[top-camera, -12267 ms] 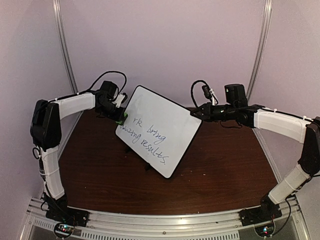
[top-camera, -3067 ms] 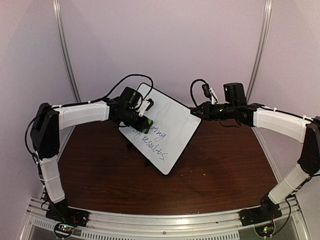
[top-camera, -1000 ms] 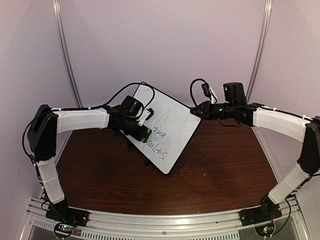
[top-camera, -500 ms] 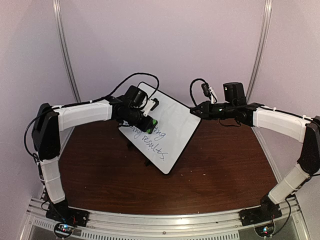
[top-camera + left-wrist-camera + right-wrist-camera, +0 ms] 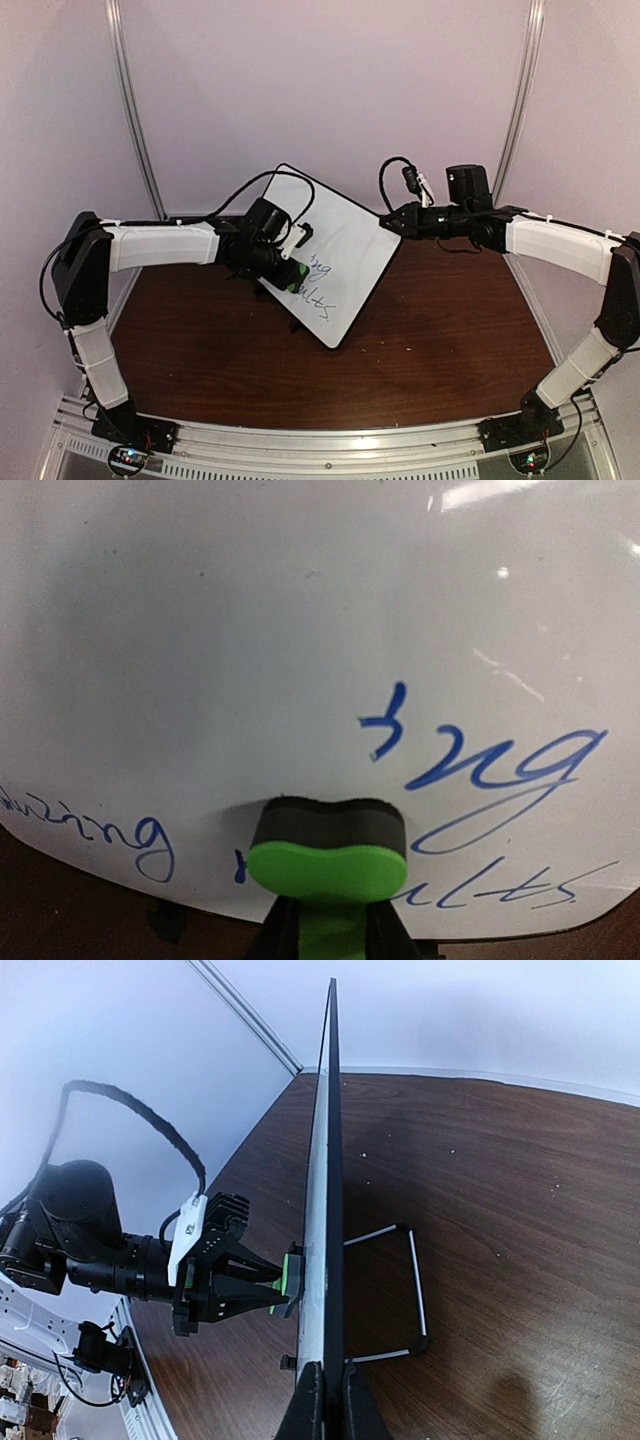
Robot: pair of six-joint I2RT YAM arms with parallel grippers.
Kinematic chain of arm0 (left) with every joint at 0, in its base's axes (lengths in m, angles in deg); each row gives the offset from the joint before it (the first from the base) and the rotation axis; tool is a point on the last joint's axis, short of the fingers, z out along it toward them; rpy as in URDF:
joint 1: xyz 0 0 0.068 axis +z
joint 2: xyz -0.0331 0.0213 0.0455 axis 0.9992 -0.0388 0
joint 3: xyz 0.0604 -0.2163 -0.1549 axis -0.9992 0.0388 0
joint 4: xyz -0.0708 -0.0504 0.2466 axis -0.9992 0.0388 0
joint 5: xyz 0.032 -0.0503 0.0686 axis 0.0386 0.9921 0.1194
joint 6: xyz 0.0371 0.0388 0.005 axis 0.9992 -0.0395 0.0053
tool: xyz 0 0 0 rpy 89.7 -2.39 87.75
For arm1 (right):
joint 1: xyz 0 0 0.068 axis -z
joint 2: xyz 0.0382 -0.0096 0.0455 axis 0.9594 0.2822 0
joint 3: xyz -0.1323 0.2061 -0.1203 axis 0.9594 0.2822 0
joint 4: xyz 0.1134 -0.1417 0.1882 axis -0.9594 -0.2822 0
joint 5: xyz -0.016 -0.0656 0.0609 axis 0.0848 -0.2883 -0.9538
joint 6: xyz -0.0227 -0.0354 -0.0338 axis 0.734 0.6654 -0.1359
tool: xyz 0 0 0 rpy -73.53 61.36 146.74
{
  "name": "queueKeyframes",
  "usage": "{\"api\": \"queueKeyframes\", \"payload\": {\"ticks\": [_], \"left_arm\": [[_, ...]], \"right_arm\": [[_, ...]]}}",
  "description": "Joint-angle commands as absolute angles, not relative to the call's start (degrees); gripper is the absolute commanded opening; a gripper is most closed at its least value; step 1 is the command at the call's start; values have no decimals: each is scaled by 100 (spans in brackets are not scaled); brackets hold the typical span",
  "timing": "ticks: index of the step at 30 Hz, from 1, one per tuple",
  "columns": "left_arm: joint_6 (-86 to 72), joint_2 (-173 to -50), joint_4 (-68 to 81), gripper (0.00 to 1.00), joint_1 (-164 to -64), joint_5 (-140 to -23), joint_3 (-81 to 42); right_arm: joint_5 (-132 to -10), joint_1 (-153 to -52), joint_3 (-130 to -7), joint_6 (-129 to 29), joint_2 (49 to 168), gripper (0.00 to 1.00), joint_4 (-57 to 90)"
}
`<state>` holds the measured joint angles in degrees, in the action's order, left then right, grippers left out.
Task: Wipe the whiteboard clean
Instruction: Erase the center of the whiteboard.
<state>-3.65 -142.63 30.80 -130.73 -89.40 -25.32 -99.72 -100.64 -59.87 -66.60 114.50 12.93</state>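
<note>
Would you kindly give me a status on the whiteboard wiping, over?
Left gripper shut on green eraser, against whiteboard. Right gripper shut on whiteboard edge. Blue writing partly wiped. Nothing blocking.

Left hand (image 5: 291, 272) clamps eraser (image 5: 325, 865), arm extended inward; right hand (image 5: 387, 225) pinches whiteboard (image 5: 350, 240) edge, arm extended.
</note>
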Motion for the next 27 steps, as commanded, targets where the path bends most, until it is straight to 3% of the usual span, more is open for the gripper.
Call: {"api": "queueKeyframes", "payload": {"ticks": [1, 12, 27], "left_arm": [[-385, -14471, 2937, 6, -13181, -8646, -2726], [-98, -14918, 3185, 6, -13180, -9128, -4117], [-464, -14456, 2723, 5, -13389, -8654, -2274]], "right_arm": [[-10803, -10393, -6079, -6116, 11482, 0, 1380], [-10765, -10401, -6105, -6091, 11441, 0, 1307], [-10794, -10398, -6140, -6109, 11542, 0, 1339]]}}
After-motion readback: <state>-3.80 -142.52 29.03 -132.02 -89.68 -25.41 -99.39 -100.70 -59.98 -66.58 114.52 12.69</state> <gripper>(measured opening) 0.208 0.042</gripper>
